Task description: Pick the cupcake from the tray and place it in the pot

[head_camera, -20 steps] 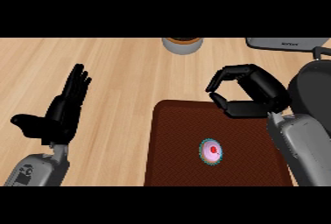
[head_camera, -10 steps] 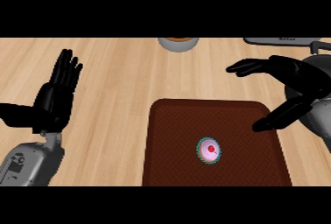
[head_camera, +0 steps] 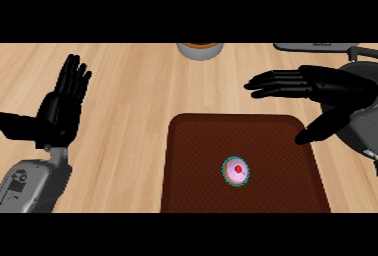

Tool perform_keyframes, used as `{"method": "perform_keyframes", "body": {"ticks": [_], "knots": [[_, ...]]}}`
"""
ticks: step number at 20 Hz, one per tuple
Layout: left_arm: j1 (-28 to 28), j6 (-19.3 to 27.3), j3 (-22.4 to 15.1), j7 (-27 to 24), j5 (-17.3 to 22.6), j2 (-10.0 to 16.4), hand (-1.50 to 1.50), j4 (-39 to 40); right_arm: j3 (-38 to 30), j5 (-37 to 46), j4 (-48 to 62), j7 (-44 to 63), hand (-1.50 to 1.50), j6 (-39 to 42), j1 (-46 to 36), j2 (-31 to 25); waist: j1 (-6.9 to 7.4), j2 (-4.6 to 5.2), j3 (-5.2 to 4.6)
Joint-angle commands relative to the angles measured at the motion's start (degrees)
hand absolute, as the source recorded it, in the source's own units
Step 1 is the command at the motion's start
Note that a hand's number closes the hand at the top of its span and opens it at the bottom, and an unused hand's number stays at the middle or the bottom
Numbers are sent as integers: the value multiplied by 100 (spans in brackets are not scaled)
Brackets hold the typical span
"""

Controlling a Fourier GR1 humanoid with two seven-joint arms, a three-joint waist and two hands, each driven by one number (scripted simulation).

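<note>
The tray (head_camera: 193,165) lies on the counter (head_camera: 133,90), toward the near right. The cupcake (head_camera: 236,171) sits on it, roughly at its middle. Right of the tray, at the view's right edge, stands what is probably the pot (head_camera: 199,51), partly cut off. The right hand (head_camera: 325,87) hangs over the tray's far right corner. The left hand (head_camera: 57,112) is well left of the tray.

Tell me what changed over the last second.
The right hand uncurled: its fingers now stretch open above the tray's far right corner. The left hand drifted slightly left, open as before. The cupcake stayed put on the tray; nothing is held.
</note>
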Motion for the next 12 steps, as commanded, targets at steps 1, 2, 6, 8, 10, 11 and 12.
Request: {"method": "perform_keyframes", "body": {"ticks": [1,2,6,8,10,11,12], "knots": [[116,-65,113,-19,-1,57,0,-22,495,509,-28,-765,-150,479,-157,-70,-99,-60,-7],[350,-78,36,-363,-76,-116,0,134,572,561,-248,-664,-150,472,-58,-207,-155,-69,-10],[-42,6,193,150,-50,-27,0,26,940,851,-303,-197,-150,282,-97,149,-171,-73,-9],[-52,-203,359,129,34,114,0,83,1068,985,-610,66,-150,188,151,161,-214,-83,-9],[69,-282,382,136,24,109,0,58,1087,1184,-215,95,-150,239,7,290,-179,-75,-9],[167,-123,309,337,-23,103,0,-317,1293,1314,-104,221,-150,197,10,418,-137,-80,-7],[-40,-143,327,166,-25,-77,0,-26,1176,1359,13,-205,-150,134,182,200,-192,-71,-7]]}}
